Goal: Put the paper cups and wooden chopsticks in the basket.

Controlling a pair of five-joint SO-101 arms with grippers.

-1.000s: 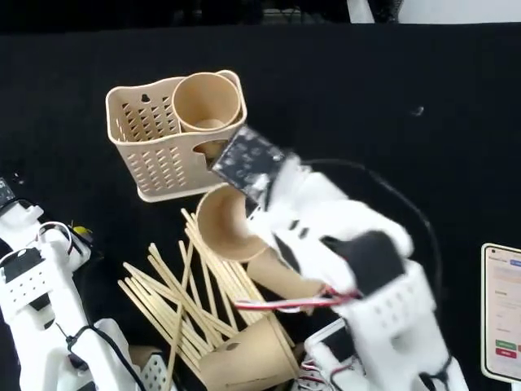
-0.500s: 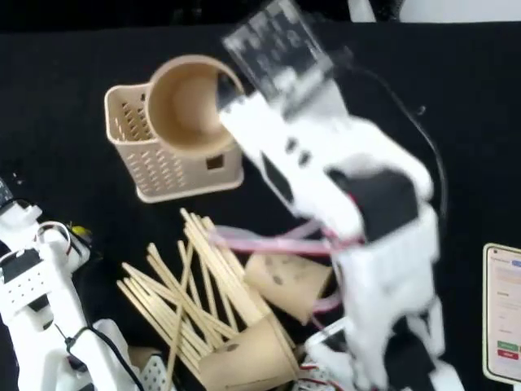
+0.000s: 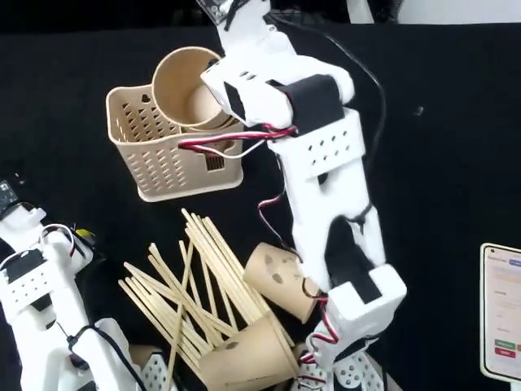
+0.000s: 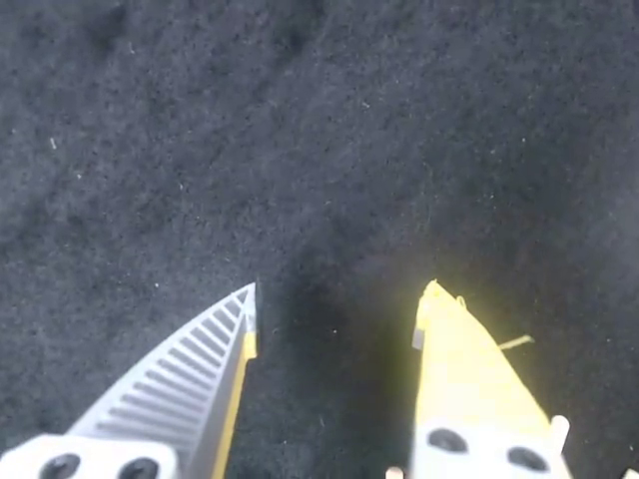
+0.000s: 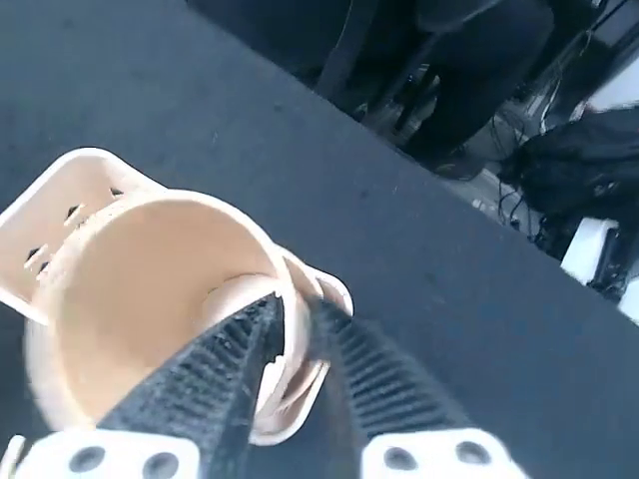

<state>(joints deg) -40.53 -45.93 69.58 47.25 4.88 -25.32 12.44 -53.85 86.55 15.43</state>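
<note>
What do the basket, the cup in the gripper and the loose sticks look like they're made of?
The basket: probably moulded plastic, matte beige, going by the even rows of slots in its walls. The cup: likely paper, matte tan, with a thin rolled rim. The chopsticks: apparently bare wood, pale and dull, thin straight sticks.

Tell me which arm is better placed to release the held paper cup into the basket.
Right. The right claw grips the paper cup by its rim over the basket; the left claw hangs open above black cloth.
</note>
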